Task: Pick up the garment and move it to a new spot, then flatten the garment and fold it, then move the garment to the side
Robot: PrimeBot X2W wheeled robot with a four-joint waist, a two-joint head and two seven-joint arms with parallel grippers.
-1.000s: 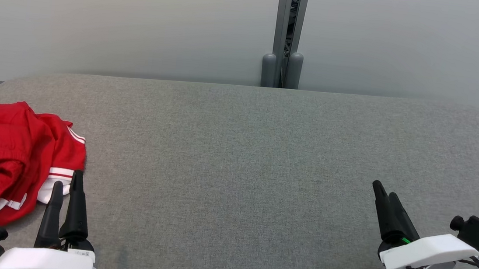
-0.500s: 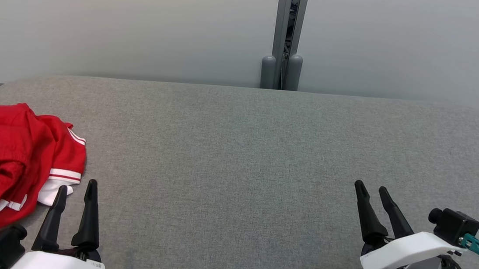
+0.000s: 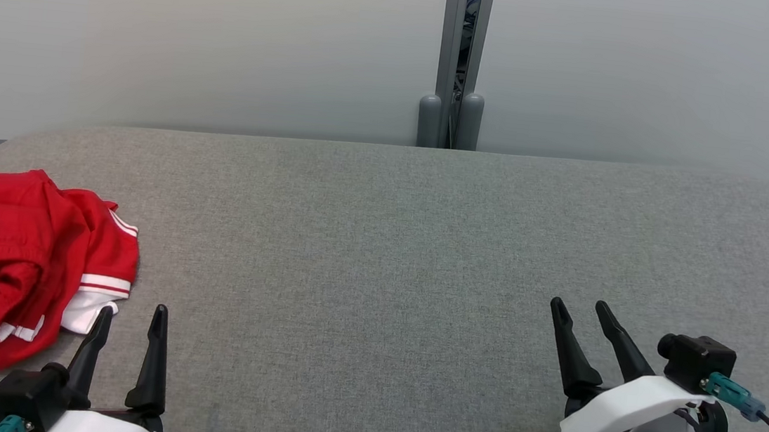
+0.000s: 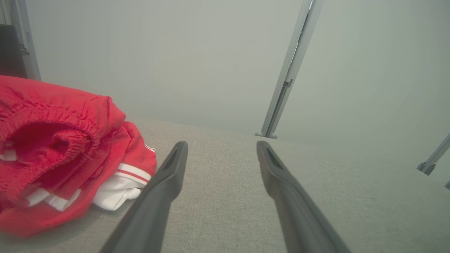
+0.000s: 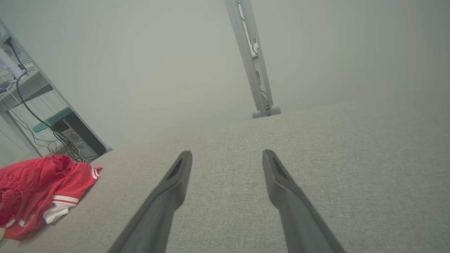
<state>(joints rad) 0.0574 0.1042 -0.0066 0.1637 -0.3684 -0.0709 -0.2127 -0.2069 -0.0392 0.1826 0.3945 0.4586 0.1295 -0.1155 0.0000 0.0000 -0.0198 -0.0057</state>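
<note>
The garment is a red piece with white stripes and a white panel, lying crumpled at the table's left edge. It also lies left of the fingers in the left wrist view and at the lower left of the right wrist view. My left gripper stands open just right of the garment's white hem, not touching it, nothing between its fingers. My right gripper is open and empty above the bare table at the lower right, far from the garment.
The grey fabric-covered table has rounded far corners and a pale wall behind it. A grey metal post stands at the middle of the far edge. Shelving with cables and a computer case stands beyond the table's left end.
Both grippers have turned. The left one has shifted right, away from the garment, and its fingers still stand wide apart. The right one moved left. The garment stayed put.
</note>
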